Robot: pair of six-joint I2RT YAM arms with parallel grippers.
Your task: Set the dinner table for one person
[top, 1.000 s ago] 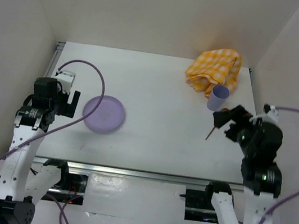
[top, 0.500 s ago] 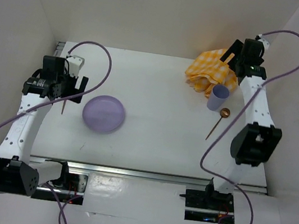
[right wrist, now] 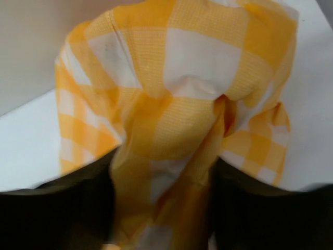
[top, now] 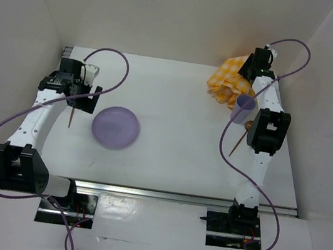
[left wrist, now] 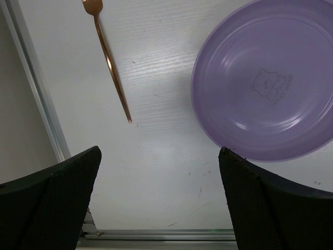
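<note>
On the white dinner table (top: 181,114) a purple plate (top: 115,127) lies left of centre, with a copper fork (top: 72,115) just left of it. My left gripper (top: 81,100) hovers open over the bare table between the fork (left wrist: 112,67) and the plate (left wrist: 270,78); the left gripper (left wrist: 158,151) holds nothing. At the back right, my right gripper (top: 250,67) is down on the crumpled yellow-and-white checked cloth (top: 227,81). Its jaws stand wide around a raised fold of the cloth (right wrist: 177,78), which fills the right gripper's (right wrist: 164,166) gap.
A lilac cup (top: 242,108) stands upright just in front of the cloth. A copper spoon (top: 238,143) lies beside the right arm's elbow. White walls enclose the table, and a metal rail (left wrist: 36,94) runs along its left edge.
The right arm has swung from above the spoon to the cloth at the back, and its jaws have begun to narrow. The left arm has reached out to between the fork and the plate.
</note>
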